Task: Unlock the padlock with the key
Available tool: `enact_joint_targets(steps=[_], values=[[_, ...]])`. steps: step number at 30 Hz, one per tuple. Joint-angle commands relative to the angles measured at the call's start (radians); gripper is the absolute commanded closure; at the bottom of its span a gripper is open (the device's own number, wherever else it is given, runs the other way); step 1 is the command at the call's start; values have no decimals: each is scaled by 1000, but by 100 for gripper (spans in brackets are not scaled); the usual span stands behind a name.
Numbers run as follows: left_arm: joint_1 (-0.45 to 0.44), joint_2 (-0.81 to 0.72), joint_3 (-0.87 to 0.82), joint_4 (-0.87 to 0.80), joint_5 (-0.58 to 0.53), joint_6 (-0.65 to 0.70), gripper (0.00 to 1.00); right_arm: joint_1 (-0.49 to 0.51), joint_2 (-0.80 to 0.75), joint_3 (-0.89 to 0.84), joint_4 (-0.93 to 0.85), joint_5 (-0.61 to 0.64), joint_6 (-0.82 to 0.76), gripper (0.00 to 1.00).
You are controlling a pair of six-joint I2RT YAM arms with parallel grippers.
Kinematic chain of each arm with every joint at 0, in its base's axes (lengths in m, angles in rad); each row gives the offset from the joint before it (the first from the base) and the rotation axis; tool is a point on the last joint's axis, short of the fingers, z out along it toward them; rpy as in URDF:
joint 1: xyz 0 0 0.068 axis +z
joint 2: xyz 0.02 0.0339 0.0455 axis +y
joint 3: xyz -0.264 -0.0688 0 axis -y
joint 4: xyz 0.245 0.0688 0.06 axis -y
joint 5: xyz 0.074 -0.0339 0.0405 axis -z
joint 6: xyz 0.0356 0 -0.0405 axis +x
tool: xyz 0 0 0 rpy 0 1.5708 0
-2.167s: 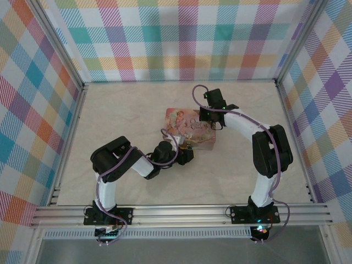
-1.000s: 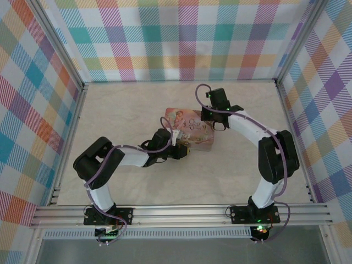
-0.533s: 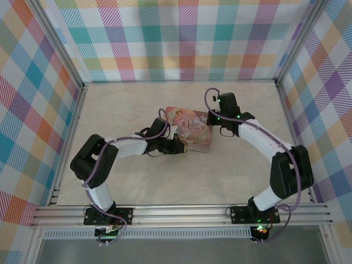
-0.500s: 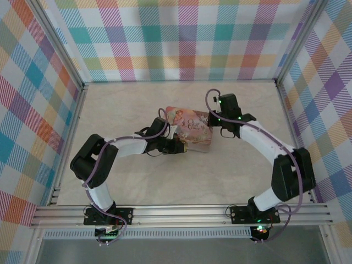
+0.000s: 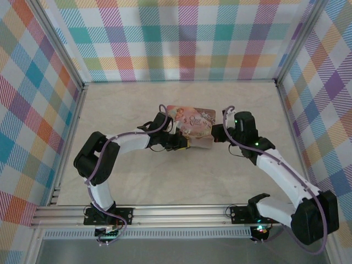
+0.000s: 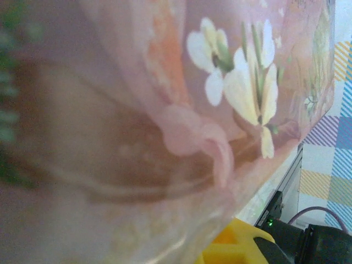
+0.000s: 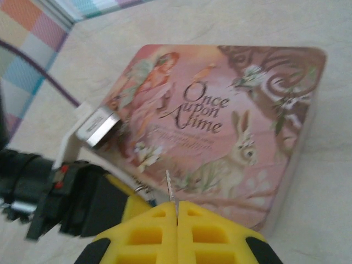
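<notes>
top view
desk [image 5: 137, 104]: pale, plaid walls on three sides
tin [image 5: 193, 122]: pink illustrated box, flat on the desk near the middle
left end effector [image 5: 179, 144]: at the tin's near edge, towards its left corner; cannot tell how far open from here
right end effector [image 5: 216, 133]: just beside the tin's right edge, pointing at it

left wrist view
tin [image 6: 165, 110]: pressed up close to the lens, blurred, flower print legible
finger [image 6: 231, 248]: one yellow tip at the bottom edge; opening cannot be told
right arm [image 6: 308, 245]: black, green LED, bottom right corner

right wrist view
right end effector [image 7: 177, 212]: yellow fingers closed together, pinching the key
key [image 7: 169, 188]: thin silvery blade sticking up out of the finger seam, tip over the tin's near edge
tin [image 7: 231, 110]: lid up, reads "Once upon a time", rabbit and fairy print
left end effector [image 7: 126, 199]: black body with yellow finger, against the tin's near edge, just left of the key
padlock [image 7: 142, 188]: probably the small silvery loop between the left end effector and the tin edge; body hidden, cannot tell for sure
</notes>
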Motion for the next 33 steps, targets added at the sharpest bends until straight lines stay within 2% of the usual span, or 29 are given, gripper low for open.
enact_joint_targets(steps=[1, 8, 14, 21, 28, 33], values=[[6, 3, 45, 39, 17, -50, 92, -4, -76, -62, 65, -119, 56, 100], [6, 9, 38, 105, -1, -123, 91, -5, -232, -131, 71, -218, 93, 100], [6, 8, 41, 105, -41, -145, 91, -4, -302, -139, 93, -278, 138, 100], [6, -17, 22, 115, -101, -175, 91, -4, -293, -163, 135, -291, 176, 100], [6, -41, -7, 157, -132, -224, 91, -4, -265, -242, 265, -298, 273, 100], [5, -38, -20, 206, -111, -252, 91, -9, -241, -293, 348, -291, 358, 100]])
